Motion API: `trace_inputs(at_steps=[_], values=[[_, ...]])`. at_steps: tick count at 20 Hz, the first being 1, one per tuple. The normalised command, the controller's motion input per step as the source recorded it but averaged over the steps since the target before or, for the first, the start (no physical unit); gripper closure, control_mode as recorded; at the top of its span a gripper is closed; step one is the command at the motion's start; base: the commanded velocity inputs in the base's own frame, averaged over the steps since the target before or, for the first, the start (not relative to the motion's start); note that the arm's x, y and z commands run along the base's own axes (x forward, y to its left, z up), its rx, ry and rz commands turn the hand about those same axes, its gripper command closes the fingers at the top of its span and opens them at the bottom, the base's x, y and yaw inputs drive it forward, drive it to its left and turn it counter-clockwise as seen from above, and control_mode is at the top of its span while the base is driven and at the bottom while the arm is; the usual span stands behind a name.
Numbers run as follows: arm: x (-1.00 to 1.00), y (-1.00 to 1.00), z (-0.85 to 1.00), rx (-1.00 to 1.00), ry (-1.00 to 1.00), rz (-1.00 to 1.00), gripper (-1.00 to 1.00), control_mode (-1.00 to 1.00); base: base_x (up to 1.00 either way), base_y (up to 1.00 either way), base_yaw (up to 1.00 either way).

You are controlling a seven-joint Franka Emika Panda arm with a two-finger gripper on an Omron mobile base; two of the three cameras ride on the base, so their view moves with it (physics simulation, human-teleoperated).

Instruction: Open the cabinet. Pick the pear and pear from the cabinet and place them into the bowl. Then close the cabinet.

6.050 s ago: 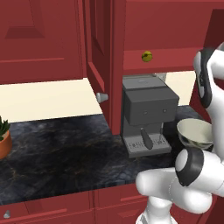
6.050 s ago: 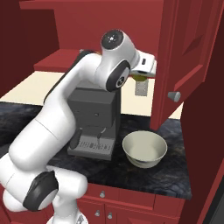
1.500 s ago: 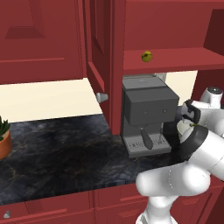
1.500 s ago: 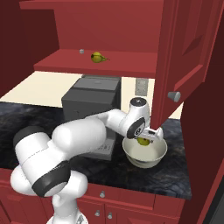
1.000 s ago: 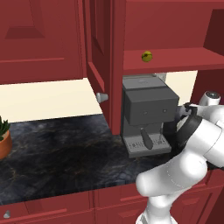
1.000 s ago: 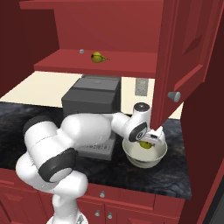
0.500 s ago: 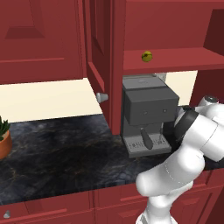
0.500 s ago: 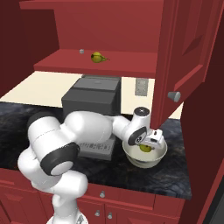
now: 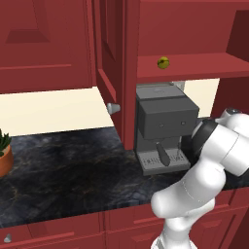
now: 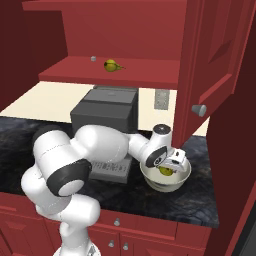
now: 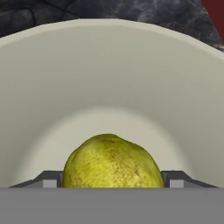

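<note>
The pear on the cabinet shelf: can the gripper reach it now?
Probably yes. The pear on the shelf lies in the open with both cabinet doors swung wide; the gripper must first rise from the bowl.

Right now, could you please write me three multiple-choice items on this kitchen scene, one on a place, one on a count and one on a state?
1. Where is the small yellow-green pear nearest the tool?
A. On the counter
B. Inside the round cream-white bowl
C. On the coffee machine

2. How many pears lie on the shelf of the dark red wooden wall cabinet?
A. None
B. One
C. Two

3. How do the cabinet doors stand?
A. Open
B. Shut
C. Taken off

Answers:
1 B: the pear sits within the bowl, between the fingers of the tool.
2 B: a single second pear lies on the shelf of the cabinet.
3 A: both doors are swung outward, showing the shelf.
</note>
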Motion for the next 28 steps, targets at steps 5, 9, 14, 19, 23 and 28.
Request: trace_inputs(at_steps=[5, 9, 14, 19, 23, 28], values=[[0.0, -0.01, 0.0, 0.0, 0.01, 0.0, -1.0, -1.0, 0.0, 0.0, 0.0], [0.0, -0.01, 0.0, 0.0, 0.0, 0.0, -1.0, -1.0, 0.0, 0.0, 0.0], [0.0, -0.04, 0.06, 0.0, 0.0, 0.0, -1.0, -1.0, 0.0, 0.0, 0.0], [0.0, 0.0, 0.38, 0.0, 0.0, 0.0, -1.0, -1.0, 0.0, 0.0, 0.0], [-0.01, 0.0, 0.69, 0.0, 0.0, 0.0, -1.0, -1.0, 0.0, 0.0, 0.0], [-0.19, 0.05, 0.73, 0.0, -0.02, 0.0, -1.0, -1.0, 0.0, 0.0, 0.0]])
